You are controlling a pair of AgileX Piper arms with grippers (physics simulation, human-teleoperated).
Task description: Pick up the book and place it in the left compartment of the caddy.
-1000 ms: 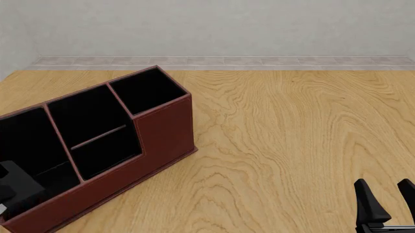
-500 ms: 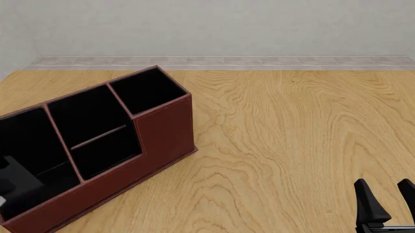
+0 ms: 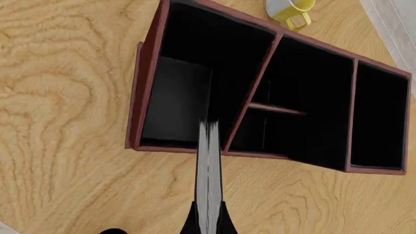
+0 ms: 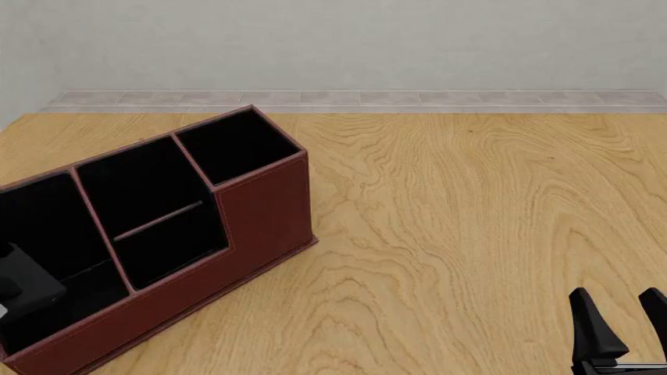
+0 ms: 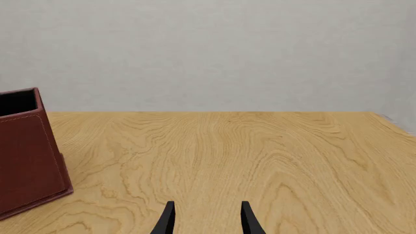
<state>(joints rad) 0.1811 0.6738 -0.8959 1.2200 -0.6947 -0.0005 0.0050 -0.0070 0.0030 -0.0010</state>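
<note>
- Front view: wood-grain worktop (image 4: 469,234) meets a pale wall (image 4: 365,43); caddy (image 4: 261,211) at 9 o'clock.
- Left claw (image 3: 208,222) pinches the book (image 3: 209,175) edge-on over the left compartment (image 3: 182,97).
- Right claw (image 5: 206,219) gapes, holding nothing.

Caddy (image 4: 261,211) on table's (image 4: 469,234) left, book (image 4: 26,285) above its left compartment (image 4: 47,234), mug (image 3: 291,9) behind caddy.

yellow mug (image 3: 291,10) cut off by edge — caddy (image 4: 261,211) corner cropped
</note>
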